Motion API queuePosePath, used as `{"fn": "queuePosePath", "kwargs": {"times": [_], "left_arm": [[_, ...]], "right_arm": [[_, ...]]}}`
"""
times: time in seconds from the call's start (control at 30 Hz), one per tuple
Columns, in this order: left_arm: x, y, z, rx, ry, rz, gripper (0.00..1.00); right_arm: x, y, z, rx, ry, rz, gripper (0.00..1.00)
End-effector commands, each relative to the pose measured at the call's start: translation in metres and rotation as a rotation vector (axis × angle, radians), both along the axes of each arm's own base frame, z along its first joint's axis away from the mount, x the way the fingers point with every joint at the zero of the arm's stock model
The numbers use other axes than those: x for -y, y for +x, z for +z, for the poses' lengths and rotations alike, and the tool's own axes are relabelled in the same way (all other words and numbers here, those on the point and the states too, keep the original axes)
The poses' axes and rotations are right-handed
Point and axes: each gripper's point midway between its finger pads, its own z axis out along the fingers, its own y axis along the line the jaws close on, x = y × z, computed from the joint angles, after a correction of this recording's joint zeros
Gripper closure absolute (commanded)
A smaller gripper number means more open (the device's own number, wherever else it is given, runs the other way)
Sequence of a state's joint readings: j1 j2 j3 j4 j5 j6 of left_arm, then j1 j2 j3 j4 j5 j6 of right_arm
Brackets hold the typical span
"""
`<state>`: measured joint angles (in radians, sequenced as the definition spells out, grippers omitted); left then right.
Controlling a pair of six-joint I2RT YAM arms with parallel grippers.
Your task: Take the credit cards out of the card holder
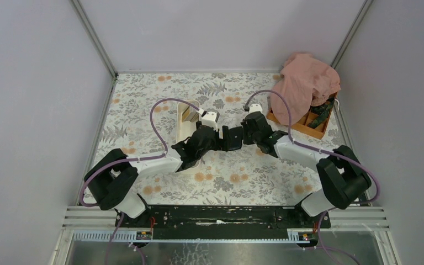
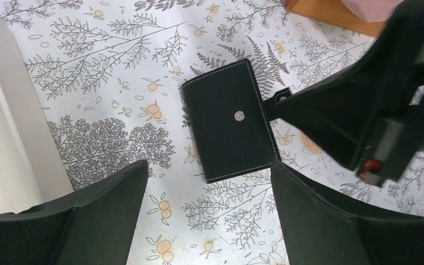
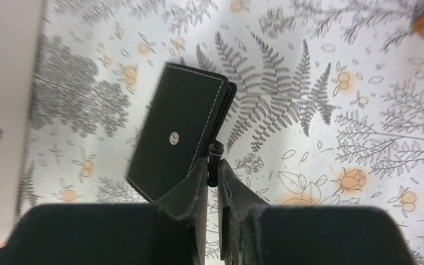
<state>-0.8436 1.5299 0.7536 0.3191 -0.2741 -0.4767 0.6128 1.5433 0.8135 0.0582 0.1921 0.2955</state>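
The card holder (image 1: pixel 232 138) sits closed near the middle of the top view, on the floral worktop (image 1: pixel 243 185), directly between the two arms' ends. In the left wrist view it fills the centre of the frame, black with pale stitching and a small metal snap stud on its upward face. The right gripper (image 3: pixel 214 172) comes in from the right and is closed tight on a small black tab sticking out from the card holder's long edge, its two fingers pressed nearly together around it. The left gripper (image 2: pixel 210 168) hangs over the card holder with its fingers spread wide at the lower left and lower right of its own view, holding nothing. A white tray (image 1: pixel 183 130) lies just left of centre in the top view. An orange box (image 1: pixel 303 128) stands at the upper right, partly under a pink cloth (image 1: pixel 306 83).
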Motion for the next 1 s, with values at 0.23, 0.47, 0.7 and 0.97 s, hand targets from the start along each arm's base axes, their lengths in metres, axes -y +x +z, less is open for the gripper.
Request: {"fn": "queuePosePath", "kwargs": {"times": [0.23, 0.47, 0.7, 0.97], "left_arm": [[0.003, 0.009, 0.031, 0.072, -0.065, 0.027, 0.12], [0.002, 0.008, 0.035, 0.075, -0.077, 0.029, 0.12], [0.004, 0.008, 0.034, 0.065, -0.081, 0.026, 0.12], [0.007, 0.006, 0.032, 0.05, -0.092, 0.02, 0.12]], "right_arm": [[-0.008, 0.008, 0.07, 0.144, 0.103, 0.025, 1.0], [0.005, -0.001, 0.051, 0.1, 0.089, -0.043, 1.0], [0.026, -0.015, 0.04, 0.077, 0.051, -0.11, 1.0], [0.05, -0.033, 0.014, 0.014, 0.021, -0.207, 1.0]]}}
